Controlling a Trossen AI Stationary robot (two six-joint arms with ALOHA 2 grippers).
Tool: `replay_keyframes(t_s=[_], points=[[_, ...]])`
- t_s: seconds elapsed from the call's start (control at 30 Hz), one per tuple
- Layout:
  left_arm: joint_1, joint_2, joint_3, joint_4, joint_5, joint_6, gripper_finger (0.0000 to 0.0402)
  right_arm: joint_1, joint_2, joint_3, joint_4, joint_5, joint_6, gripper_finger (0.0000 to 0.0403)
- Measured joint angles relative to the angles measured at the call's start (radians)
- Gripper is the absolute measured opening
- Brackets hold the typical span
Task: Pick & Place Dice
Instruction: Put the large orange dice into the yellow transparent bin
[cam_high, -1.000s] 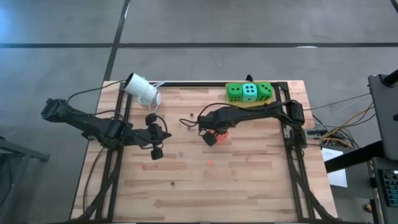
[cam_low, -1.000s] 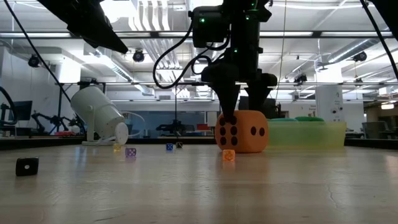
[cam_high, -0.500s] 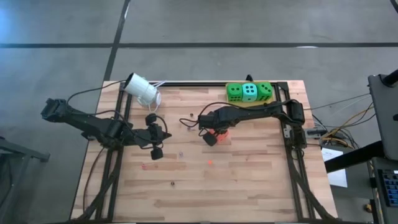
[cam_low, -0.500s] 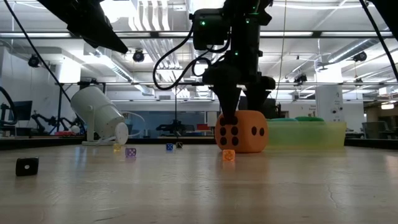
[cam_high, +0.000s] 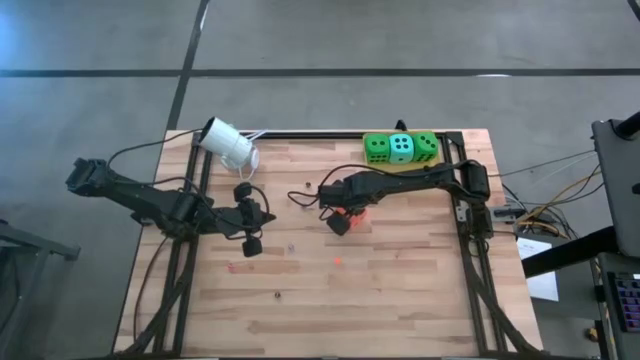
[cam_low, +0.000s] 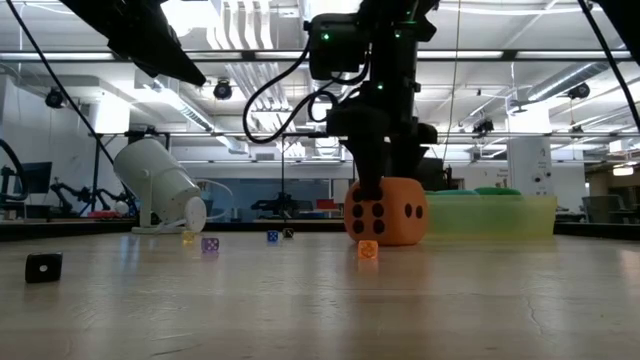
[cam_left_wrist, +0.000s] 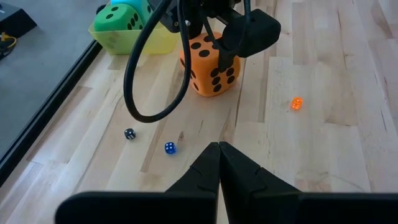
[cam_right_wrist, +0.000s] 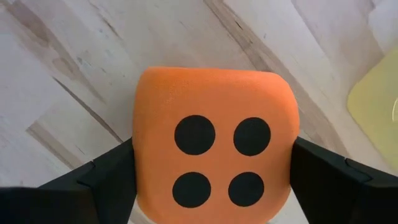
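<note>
- Orange die (cam_right_wrist: 216, 162) on table (cam_high: 400, 300) near centre, 7 o'clock of tray (cam_high: 400, 163) w/ green/teal dice (cam_high: 400, 148).
- R gripper (cam_right_wrist: 211, 180) clamped on its two sides.
- L gripper (cam_left_wrist: 219, 163) fingers together, holding nothing, 9 o'clock side.

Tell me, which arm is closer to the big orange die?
Right. Its end effector straddles the orange die; the left end effector waits apart, across the table.

**Your count of things on the table**

You have four big dice: two green dice (cam_high: 376, 148) (cam_high: 425, 146), one teal die (cam_high: 401, 147) and one orange die (cam_low: 388, 211). There are seven tiny dice: orange (cam_left_wrist: 296, 104), blue (cam_left_wrist: 170, 147), two black (cam_left_wrist: 129, 134), purple (cam_low: 210, 244), yellow (cam_low: 189, 237), pink-red. You also have one white cup (cam_high: 229, 144), one yellow tray (cam_left_wrist: 147, 38) and two arms.
</note>
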Motion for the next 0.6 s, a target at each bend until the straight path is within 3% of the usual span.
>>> replay_keyframes(t_s=[0.3,0.6], points=[[0.000,0.000,0.000,0.002,0.000,0.000,0.0012,-0.001,-0.027,0.030,0.005,0.023,-0.043,0.0328],[0.000,0.000,0.000,0.003,0.000,0.000,0.0012,-0.002,-0.206,0.033,-0.065,0.080,-0.010,0.0327]])
